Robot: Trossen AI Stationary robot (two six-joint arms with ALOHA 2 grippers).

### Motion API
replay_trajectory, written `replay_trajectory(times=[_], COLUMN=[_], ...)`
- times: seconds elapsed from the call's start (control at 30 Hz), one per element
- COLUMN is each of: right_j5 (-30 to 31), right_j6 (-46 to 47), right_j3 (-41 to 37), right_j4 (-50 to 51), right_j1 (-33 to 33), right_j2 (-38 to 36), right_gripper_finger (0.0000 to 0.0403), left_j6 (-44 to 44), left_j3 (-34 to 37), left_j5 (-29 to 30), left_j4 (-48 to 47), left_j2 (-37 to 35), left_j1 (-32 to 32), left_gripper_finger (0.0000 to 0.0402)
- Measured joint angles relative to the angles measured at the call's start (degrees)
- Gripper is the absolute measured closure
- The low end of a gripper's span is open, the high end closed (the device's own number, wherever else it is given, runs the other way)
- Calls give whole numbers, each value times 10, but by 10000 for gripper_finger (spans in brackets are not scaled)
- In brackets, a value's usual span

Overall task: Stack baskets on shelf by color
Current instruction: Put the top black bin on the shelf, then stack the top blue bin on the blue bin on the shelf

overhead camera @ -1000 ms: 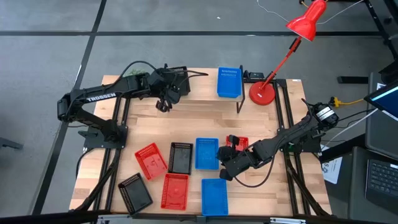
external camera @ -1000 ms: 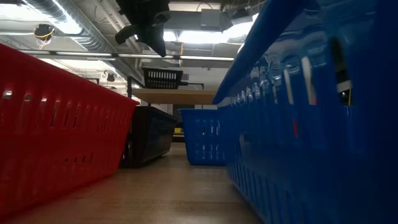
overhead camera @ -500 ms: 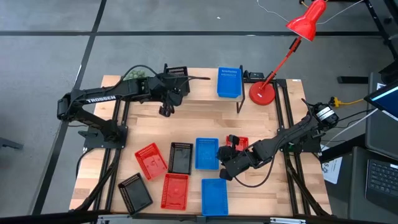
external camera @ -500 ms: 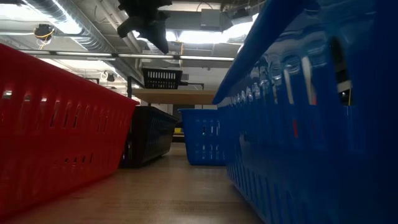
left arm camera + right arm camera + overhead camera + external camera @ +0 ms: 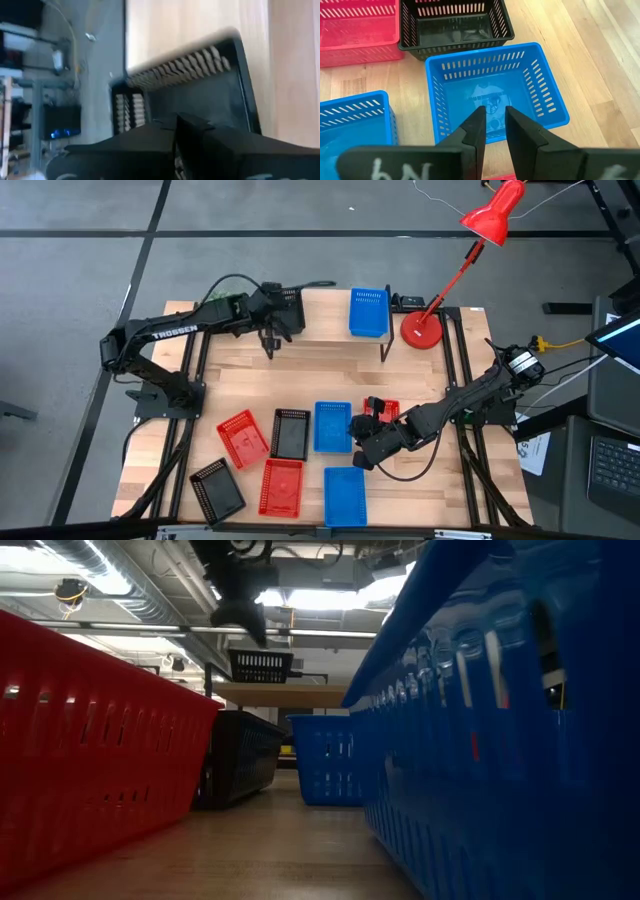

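The shelf (image 5: 330,330) spans the table's far side. On its plank rest a black basket (image 5: 289,296), also in the low view (image 5: 262,665) and the left wrist view (image 5: 200,85), and a blue basket (image 5: 368,312). My left gripper (image 5: 270,332) hovers shut just near of the black basket, above the shelf (image 5: 240,608). Seven more baskets lie on the tabletop, among them a blue one (image 5: 333,425) and a red one (image 5: 386,410). My right gripper (image 5: 362,448) waits over that blue basket (image 5: 495,95), its fingers a narrow gap apart with nothing between them.
A red desk lamp stands with its base (image 5: 424,328) on the tabletop to the right of the shelf, its arm slanting up and right. On the table's near half lie red (image 5: 241,437), black (image 5: 291,432), black (image 5: 217,490), red (image 5: 282,486) and blue (image 5: 345,496) baskets. Bare plank lies between the two shelf baskets.
My left gripper has moved toward the table's far edge, from over the tabletop in front of the shelf to over the shelf beside the black basket, and it has turned somewhat. The black basket and the right arm have stayed put.
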State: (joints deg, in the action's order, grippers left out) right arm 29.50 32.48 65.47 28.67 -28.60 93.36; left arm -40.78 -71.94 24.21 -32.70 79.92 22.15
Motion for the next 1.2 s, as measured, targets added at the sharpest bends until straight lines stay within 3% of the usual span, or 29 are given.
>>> replay_trajectory(times=[0.2, 0.37, 0.53, 0.87, 1.2], right_j5=[20, 20, 19, 19, 18], right_j6=[-14, -10, -10, -12, -11], right_j3=[0, 0, 0, 0, 0], right_j4=[-1, -1, -2, -2, -1], right_j1=[0, 0, 0, -2, -2], right_j2=[0, 0, 0, 0, 0], right_gripper_finger=[331, 331, 331, 331, 331], left_j6=[-26, -22, -35, -33, -29], left_j3=[-1, 0, 0, 0, -3], left_j5=[-75, -88, -57, 38, 45], left_j4=[152, 170, 182, 135, 126], left_j2=[5, 62, 103, 100, 100], left_j1=[-40, -44, -55, -58, -67], left_gripper_finger=[401, 401, 401, 401, 401])
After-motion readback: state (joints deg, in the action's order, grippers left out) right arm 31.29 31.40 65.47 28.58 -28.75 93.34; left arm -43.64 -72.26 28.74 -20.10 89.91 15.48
